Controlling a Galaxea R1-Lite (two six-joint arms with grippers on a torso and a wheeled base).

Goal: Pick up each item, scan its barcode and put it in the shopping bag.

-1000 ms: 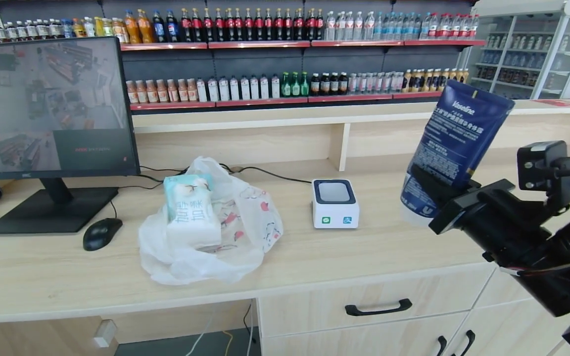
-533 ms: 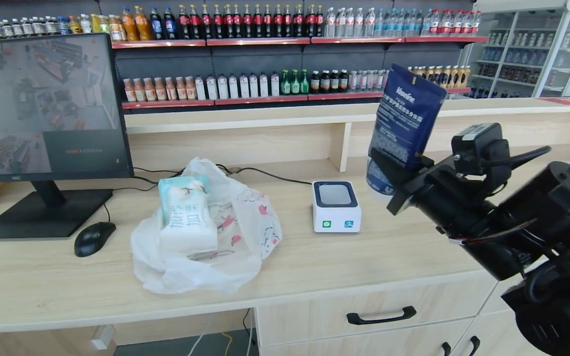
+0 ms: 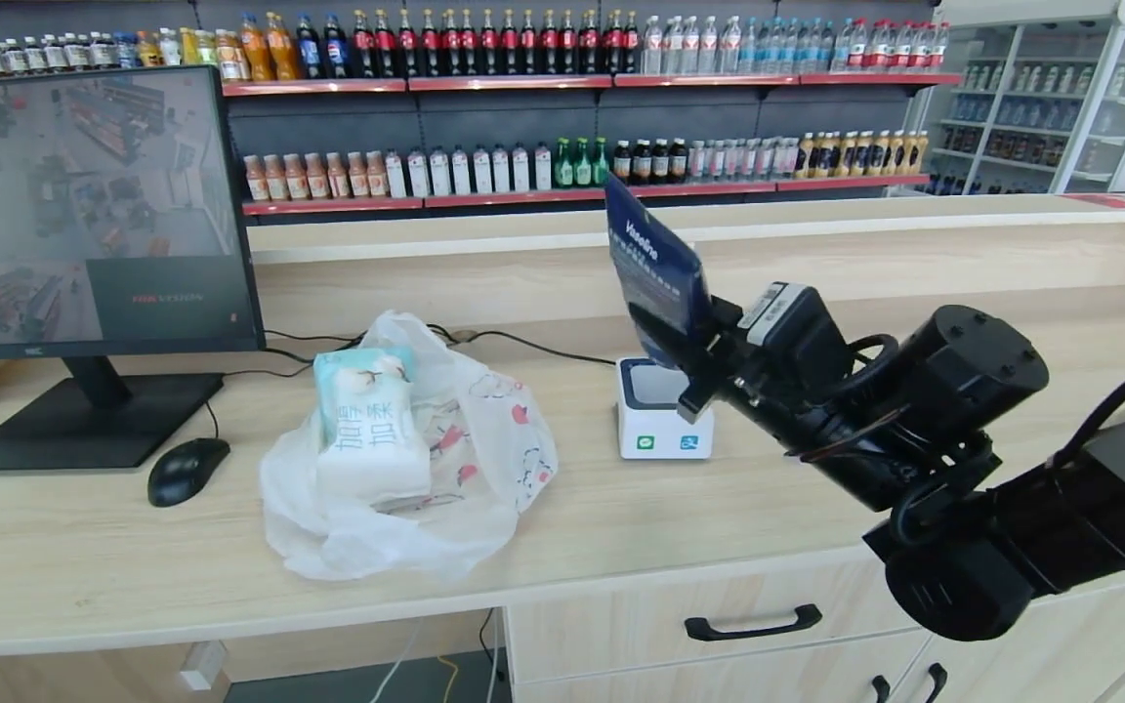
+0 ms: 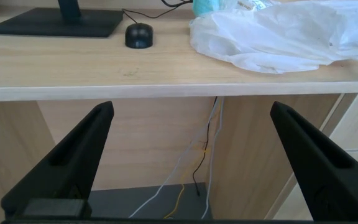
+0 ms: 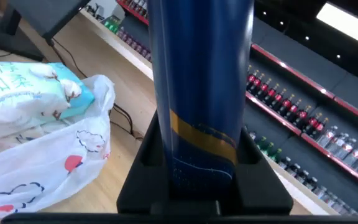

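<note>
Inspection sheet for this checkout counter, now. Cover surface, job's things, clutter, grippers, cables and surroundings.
Surface: light wood counter, drawers beneath.
Job's things: blue tube held tilted above the white scanner; tissue pack sits in the open white shopping bag.
Clutter: monitor and black mouse at the robot's left end.
Grippers: right gripper shut on the blue tube; left gripper open, low in front of the counter edge.
Cables: black cable runs behind the bag; loose wires hang under the counter.
Surroundings: shelves of bottled drinks; glass-door cabinet.
</note>
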